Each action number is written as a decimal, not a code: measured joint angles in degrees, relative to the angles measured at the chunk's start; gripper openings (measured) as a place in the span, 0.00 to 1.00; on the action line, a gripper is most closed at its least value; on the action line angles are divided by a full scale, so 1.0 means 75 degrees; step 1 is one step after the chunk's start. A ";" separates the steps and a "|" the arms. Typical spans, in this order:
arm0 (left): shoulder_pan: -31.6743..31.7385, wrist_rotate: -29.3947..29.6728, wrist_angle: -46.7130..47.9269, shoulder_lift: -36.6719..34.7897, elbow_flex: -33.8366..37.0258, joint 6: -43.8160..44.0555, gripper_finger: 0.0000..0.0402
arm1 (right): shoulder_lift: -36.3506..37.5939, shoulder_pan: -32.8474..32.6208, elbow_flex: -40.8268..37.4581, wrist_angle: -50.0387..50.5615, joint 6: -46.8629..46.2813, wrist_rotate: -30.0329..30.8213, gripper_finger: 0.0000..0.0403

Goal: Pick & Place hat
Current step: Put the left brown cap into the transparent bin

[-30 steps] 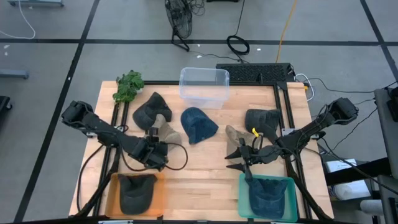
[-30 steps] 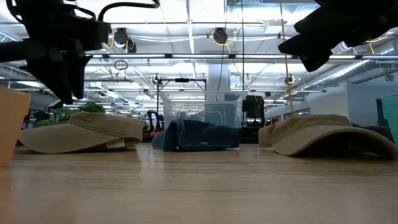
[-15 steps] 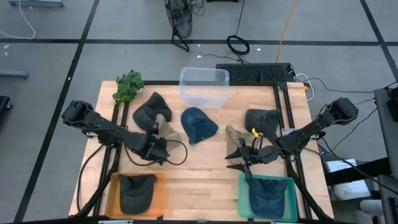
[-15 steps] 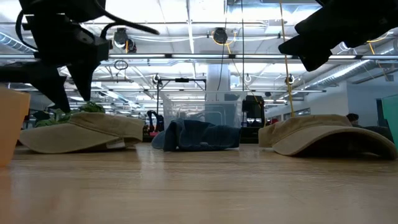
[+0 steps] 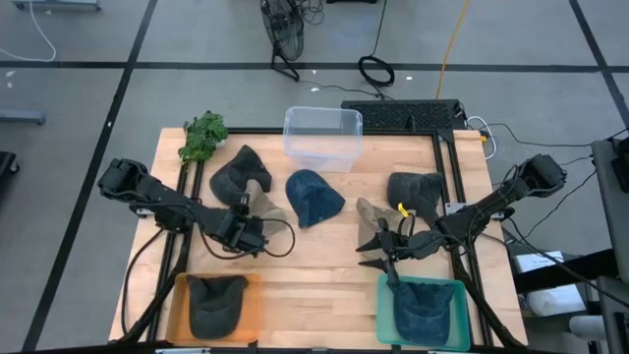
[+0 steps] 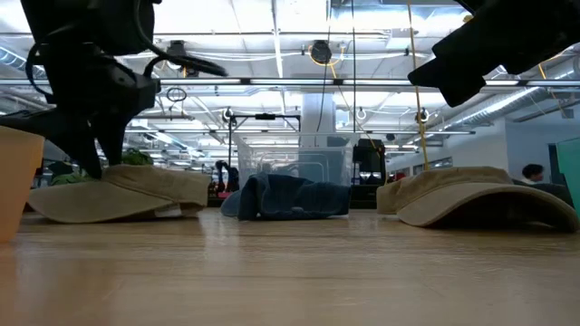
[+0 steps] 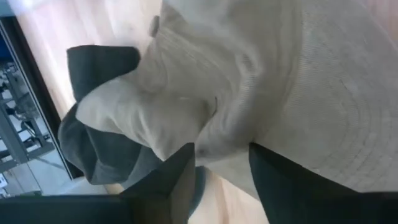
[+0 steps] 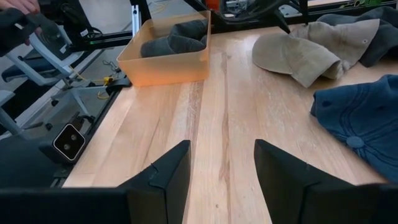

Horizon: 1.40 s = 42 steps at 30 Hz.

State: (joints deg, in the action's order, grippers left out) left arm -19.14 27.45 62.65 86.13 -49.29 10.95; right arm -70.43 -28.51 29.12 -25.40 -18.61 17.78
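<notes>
I keep L hand point(image 5: 248, 232) spread astride tan hat point(image 5: 265, 207) brim w/ fingers low, then pinch; R hand point(image 5: 381, 251) spread, idle.

The counter point(image 5: 324, 265) was pale planked wood with a smooth, lightly sheened finish. The tan hat point(image 7: 298, 81) was woven cloth, ribbed and matt, and the dark grey hat point(image 7: 102, 143) beside it was soft matt fabric. The blue hat point(image 5: 313, 195) looked like denim. The clear bin point(image 5: 322, 137) was glossy see-through plastic; the orange bin point(image 8: 168, 59) was translucent plastic. The left tool point(image 7: 221, 180) was matt black.
</notes>
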 joint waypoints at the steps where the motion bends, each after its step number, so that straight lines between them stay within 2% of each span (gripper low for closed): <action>1: 0.0000 -0.0010 -0.0001 0.0000 0.0026 0.0028 0.37 | 0.0000 0.0000 0.0000 0.0000 0.0000 0.0001 0.39; 12: 0.0000 -0.0297 -0.0974 0.0000 0.0069 0.0365 0.03 | 0.0000 0.0000 0.0000 0.0000 0.0003 0.0008 0.39; 18: 0.0000 -0.0584 -0.1378 0.0000 0.0063 0.0411 0.05 | 0.0000 0.0000 0.0000 0.0002 0.0003 0.0015 0.39; 24: -0.0006 -0.0765 -0.1364 0.0000 -0.0213 0.0556 0.02 | 0.0000 0.0000 0.0000 -0.0001 0.0006 0.0017 0.39; 29: -0.0009 -0.1030 -0.1405 0.0003 -0.1160 0.1189 0.05 | 0.0000 0.0000 0.0000 0.0000 0.0006 0.0017 0.39; 32: -0.0032 -0.1118 -0.1623 0.0003 -0.1904 0.1705 0.02 | 0.0000 0.0000 0.0000 0.0002 0.0003 0.0017 0.39; 37: -0.0231 -0.1079 -0.2801 0.0003 -0.2730 0.2183 0.02 | 0.0000 0.0000 0.0000 -0.0001 -0.0019 0.0011 0.39; 42: -0.0483 -0.1058 -0.4399 0.0069 -0.2737 0.2195 0.01 | 0.0000 -0.0046 0.0000 -0.0001 -0.0023 -0.0006 0.39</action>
State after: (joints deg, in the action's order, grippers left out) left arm -22.76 19.51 29.66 86.64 -69.82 27.41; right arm -70.43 -28.85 29.12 -25.41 -18.79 17.74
